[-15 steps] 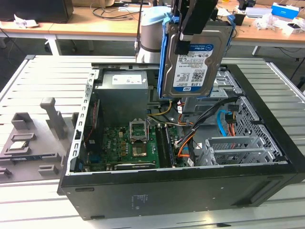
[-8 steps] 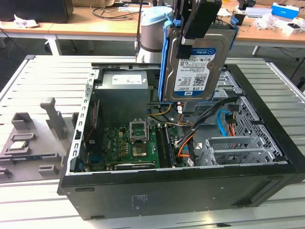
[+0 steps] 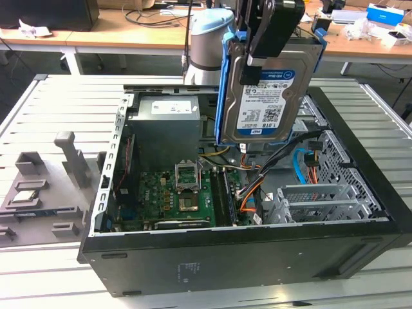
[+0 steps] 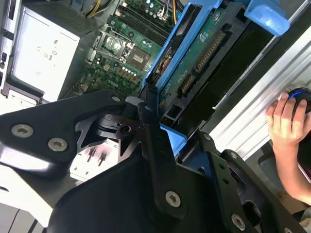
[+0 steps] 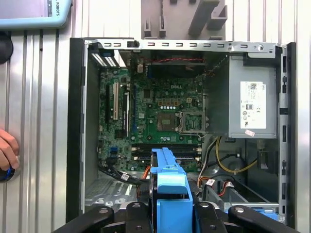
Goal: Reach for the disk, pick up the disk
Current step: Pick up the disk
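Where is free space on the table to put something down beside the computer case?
Bare slats lie in front of the computer case and behind the grey fixtures at the exterior view's left. Inside is crowded; the hand holds the disk above.

Exterior view: set high, off the open computer case (image 3: 244, 257), angled down. First wrist view: straight down, above the motherboard (image 5: 160, 116). Second wrist view: close, tilted, probably alongside the gripper (image 4: 160, 145). Shared: the case interior.
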Motion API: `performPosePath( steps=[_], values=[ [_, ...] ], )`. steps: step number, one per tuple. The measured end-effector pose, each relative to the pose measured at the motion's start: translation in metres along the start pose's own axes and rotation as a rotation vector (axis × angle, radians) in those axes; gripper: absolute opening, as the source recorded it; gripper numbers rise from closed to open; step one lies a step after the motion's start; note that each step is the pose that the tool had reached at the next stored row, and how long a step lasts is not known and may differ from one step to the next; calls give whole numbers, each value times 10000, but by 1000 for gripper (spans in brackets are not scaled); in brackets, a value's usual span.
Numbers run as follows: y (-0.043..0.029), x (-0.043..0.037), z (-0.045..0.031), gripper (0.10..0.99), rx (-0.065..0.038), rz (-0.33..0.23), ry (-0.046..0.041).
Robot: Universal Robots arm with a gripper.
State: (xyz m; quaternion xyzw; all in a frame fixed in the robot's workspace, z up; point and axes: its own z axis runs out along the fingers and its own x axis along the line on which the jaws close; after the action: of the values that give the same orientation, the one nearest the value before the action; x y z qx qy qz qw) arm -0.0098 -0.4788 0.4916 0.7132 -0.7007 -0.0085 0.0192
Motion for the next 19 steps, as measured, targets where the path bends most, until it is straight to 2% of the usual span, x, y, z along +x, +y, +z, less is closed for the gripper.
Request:
performPosePath(
  steps=[15,19],
  values=[
    [4,219,3,369,0,0,0],
    [5,298,5,369,0,0,0]
  ],
)
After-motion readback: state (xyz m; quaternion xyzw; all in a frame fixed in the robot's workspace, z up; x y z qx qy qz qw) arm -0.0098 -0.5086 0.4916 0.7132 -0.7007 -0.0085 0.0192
